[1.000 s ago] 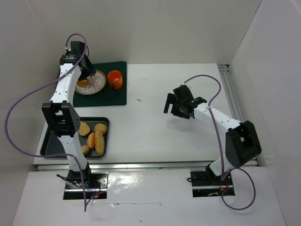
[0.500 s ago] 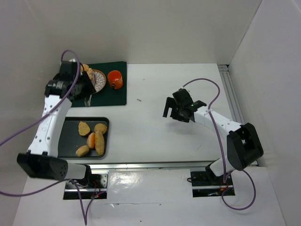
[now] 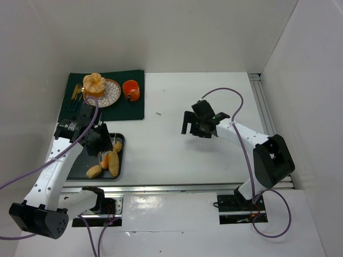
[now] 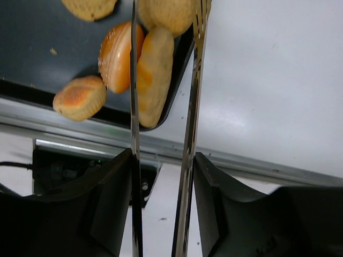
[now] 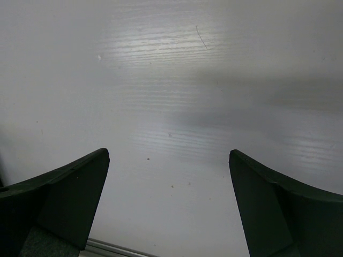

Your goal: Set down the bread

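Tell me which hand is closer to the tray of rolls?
Left. The left gripper, holding tongs, hovers over the tray; the right gripper hangs open across the table.

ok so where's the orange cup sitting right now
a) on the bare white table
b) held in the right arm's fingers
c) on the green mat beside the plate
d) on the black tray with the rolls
c: in the top view the orange cup stands on the green mat, right beside the plate.
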Tool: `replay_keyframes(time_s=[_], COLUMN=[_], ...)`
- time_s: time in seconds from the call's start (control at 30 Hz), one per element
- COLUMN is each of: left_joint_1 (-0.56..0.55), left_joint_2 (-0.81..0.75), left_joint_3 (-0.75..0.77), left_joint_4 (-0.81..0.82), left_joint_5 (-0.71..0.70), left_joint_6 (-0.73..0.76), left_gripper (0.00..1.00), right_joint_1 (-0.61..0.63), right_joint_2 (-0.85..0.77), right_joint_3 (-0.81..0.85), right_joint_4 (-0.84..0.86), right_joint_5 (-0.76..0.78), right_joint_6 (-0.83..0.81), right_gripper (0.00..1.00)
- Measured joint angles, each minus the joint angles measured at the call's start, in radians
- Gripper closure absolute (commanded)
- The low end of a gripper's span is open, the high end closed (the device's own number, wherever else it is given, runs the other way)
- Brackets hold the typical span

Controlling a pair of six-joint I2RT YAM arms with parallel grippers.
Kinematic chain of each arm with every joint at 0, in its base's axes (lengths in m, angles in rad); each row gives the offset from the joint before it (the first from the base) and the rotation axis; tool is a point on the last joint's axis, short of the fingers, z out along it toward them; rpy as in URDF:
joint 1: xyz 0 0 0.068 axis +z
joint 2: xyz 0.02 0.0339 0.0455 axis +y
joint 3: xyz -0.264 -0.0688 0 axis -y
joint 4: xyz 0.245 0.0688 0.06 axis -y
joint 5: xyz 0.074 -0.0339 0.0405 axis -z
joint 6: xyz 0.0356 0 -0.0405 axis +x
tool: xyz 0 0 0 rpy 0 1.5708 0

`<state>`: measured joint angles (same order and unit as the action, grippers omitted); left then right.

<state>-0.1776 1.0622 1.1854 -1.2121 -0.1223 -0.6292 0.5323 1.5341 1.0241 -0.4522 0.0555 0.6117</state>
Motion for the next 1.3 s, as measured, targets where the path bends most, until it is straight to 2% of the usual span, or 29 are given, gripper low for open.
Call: replay_keyframes(time_s=[0.23,0.47,1.17,1.3], left_joint_1=[-0.042,-0.053,-0.058,-0.058], left_joint_2=[-0.013,-0.02,-0.019,-0.019], left_joint_3=[-0.045,-0.063,-0.065,-0.087], left_joint_4=[-0.069,-0.093,-0.12,-0.121], left_joint_5=[-0.008,-0.008,0.035,0.039], left_joint_6=[-0.061,-0.083,-0.082,-0.084], left_gripper=[0.44,0.52,0.46,0.71], right_joint_1=[0.0,0.0,0.007,0.008], right_joint_2=[0.019,0.027,0.029,0.029], right_joint_3=[0.016,0.016,0.016,0.016], right_joint_4=[0.001,0.001,0.003,0.003], right_joint_5=[-0.01,-0.016,-0.034,-0.038], right_joint_6=[-0.011,-0.024,-0.034,-0.034], right_gripper=[0.0,0.0,0.0,0.0])
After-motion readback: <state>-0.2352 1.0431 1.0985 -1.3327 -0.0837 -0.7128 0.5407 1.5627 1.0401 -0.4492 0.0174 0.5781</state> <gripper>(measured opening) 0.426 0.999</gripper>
